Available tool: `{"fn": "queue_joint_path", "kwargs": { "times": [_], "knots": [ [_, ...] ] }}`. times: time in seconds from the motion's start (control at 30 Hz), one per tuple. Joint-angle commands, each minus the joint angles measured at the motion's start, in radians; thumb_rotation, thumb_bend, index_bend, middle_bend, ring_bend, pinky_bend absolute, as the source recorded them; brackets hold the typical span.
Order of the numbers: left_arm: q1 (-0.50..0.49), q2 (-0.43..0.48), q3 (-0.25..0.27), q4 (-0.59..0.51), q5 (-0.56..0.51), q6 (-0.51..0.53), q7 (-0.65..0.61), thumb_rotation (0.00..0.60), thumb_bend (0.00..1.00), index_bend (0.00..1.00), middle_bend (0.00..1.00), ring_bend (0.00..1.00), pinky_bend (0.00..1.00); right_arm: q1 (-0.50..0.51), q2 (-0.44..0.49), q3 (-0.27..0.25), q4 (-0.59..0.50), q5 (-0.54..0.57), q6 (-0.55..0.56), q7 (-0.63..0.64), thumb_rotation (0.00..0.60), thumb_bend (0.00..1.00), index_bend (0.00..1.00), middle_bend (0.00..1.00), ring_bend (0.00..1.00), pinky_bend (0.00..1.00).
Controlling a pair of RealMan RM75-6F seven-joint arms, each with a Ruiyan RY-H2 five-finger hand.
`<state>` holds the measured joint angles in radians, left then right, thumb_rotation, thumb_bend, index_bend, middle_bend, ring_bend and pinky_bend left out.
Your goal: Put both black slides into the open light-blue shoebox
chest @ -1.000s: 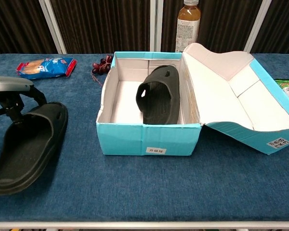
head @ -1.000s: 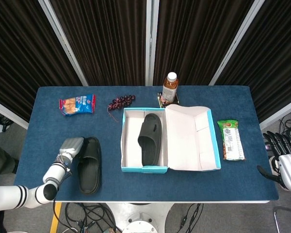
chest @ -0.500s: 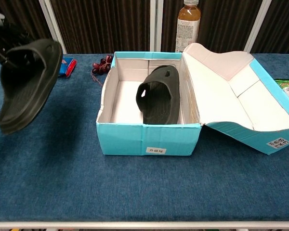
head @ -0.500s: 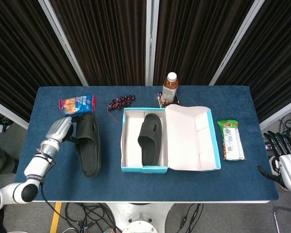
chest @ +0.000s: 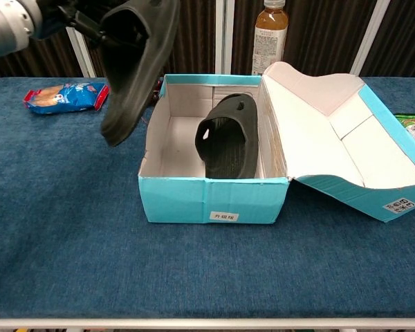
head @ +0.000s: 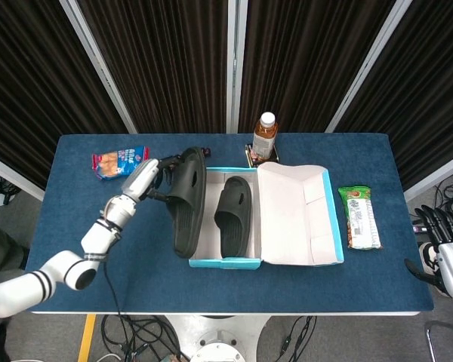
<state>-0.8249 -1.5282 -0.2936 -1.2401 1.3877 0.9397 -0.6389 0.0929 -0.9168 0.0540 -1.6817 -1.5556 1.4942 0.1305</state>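
Fingers of the left hand [head: 145, 178] are wrapped around the strap end of the second black slide [head: 189, 200], so it hangs tilted in the air, sole end drooping just over the left wall of the light-blue shoebox [head: 225, 262]. Looks like light, bendy foam to me, so grabbing by the strap seems the sane spot; the sole would probably flop. The first slide [chest: 228, 136] already lies inside, leaning toward the right wall, leaving room on the left. Right hand [head: 447, 256] sits off the table edge, fingers spread, holding nothing. Further back stands a tea bottle [head: 265, 136].
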Motion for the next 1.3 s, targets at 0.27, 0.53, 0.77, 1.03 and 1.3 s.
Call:
{"fn": "queue_joint_path", "kwargs": {
  "times": [0.27, 0.53, 0.77, 1.03, 1.3],
  "knots": [
    [-0.111, -0.28, 0.018, 0.364, 0.134, 0.187, -0.009, 0.6, 0.13, 0.46, 0.43, 0.53, 0.74, -0.002, 0.007, 0.004, -0.025, 0.016, -0.007, -0.027, 0.6, 0.12, 0.0, 0.05, 0.0, 0.0],
    [-0.132, -0.349, 0.04, 0.459, 0.134, 0.206, 0.002, 0.6, 0.12, 0.46, 0.43, 0.5, 0.73, -0.001, 0.007, 0.006, -0.03, 0.021, -0.012, -0.033, 0.6, 0.12, 0.0, 0.05, 0.0, 0.0],
    [-0.127, -0.373, 0.039, 0.443, 0.072, 0.135, 0.003, 0.6, 0.12, 0.45, 0.43, 0.36, 0.65, -0.002, 0.007, 0.006, -0.032, 0.02, -0.013, -0.034, 0.6, 0.12, 0.0, 0.05, 0.0, 0.0],
    [-0.109, -0.395, 0.044, 0.441, 0.041, 0.131, 0.058, 0.6, 0.12, 0.44, 0.43, 0.24, 0.47, -0.006, 0.011, 0.006, -0.034, 0.019, -0.009, -0.034, 0.6, 0.12, 0.0, 0.05, 0.0, 0.0],
    [-0.106, -0.438, 0.048, 0.515, 0.035, 0.148, 0.092, 0.6, 0.12, 0.44, 0.43, 0.22, 0.46, -0.006, 0.011, 0.006, -0.035, 0.015, -0.008, -0.034, 0.6, 0.12, 0.0, 0.05, 0.0, 0.0]
  ]
}}
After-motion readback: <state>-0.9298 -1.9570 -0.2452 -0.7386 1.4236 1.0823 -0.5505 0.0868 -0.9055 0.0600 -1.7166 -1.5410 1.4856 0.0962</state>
